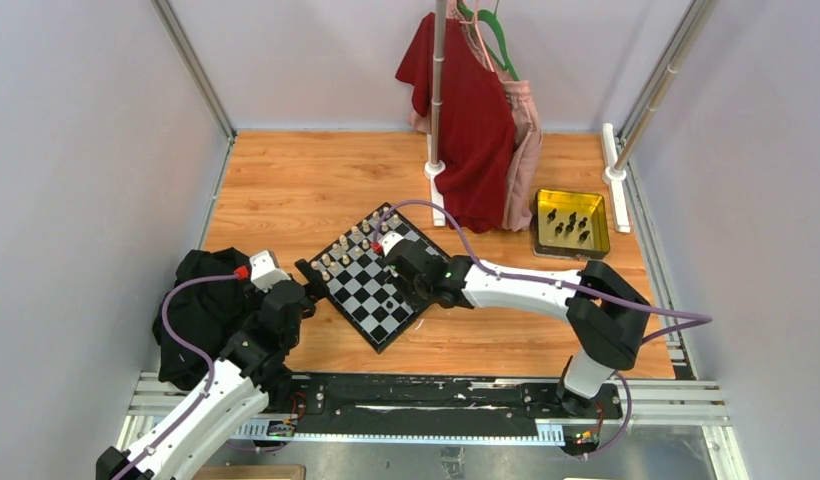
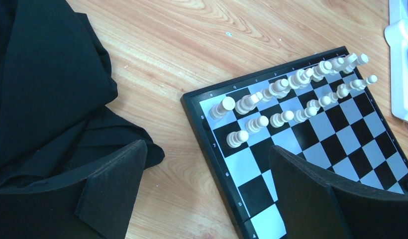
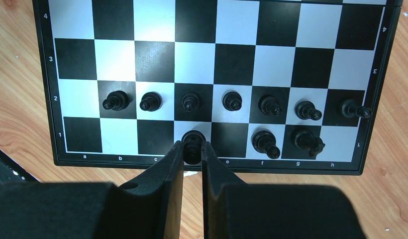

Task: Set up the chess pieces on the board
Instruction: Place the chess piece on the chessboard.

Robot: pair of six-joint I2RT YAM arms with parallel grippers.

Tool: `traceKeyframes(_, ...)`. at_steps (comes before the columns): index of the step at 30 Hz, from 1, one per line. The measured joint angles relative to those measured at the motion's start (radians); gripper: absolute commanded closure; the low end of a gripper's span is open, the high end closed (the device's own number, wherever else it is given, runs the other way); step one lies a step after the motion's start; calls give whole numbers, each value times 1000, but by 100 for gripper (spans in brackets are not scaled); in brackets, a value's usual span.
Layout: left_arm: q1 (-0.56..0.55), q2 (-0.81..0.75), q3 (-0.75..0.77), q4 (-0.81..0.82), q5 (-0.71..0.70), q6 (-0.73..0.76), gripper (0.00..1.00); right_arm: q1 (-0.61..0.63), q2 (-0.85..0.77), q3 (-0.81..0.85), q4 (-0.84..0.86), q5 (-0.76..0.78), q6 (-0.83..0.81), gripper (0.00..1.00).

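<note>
The board (image 1: 371, 300) lies turned like a diamond on the wooden table. Two rows of cream chess pieces (image 2: 291, 94) stand along its far-left edge. In the right wrist view a row of black pawns (image 3: 232, 101) fills rank 2 except a2, with two bigger black pieces (image 3: 264, 141) behind them. My right gripper (image 3: 193, 149) is shut on a black piece (image 3: 193, 140) over the white d1 square, at the board's rim (image 3: 291, 167). My left gripper (image 2: 208, 147) hangs open and holds nothing at the board's left edge (image 2: 212, 149); in the top view the left gripper (image 1: 298, 298) is by the board's left corner.
A yellow translucent tray (image 1: 596, 240) at the back right holds several black pieces. A black cloth (image 1: 201, 310) lies left of the board, close to my left fingers (image 2: 112, 194). A clothes stand with a red garment (image 1: 471, 120) rises behind the board.
</note>
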Motion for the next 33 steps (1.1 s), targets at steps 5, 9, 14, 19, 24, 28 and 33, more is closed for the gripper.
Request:
traceKeyframes(5,0,1,0,0,0,0,0,0,15,0,5,-9,0,100)
traceKeyframes(9,0,6,0,1,0,0,0,0,29,0,8,-15,0,100)
traceKeyframes(14,0,8,0,6,0,0,0,0,36,0,18,-19,0,96)
traceKeyframes(19,0,8,0,7,0,0,0,0,37,0,18,-20,0,79)
traceKeyframes(24,0,8,0,7,0,0,0,0,37,0,18,-20,0,70)
traceKeyframes(28,0,8,0,7,1,0,0,2,36,0,18,-19,1,68)
traceKeyframes(33,0,8,0,7,4,0,0,11,36,0,18,-19,1,67)
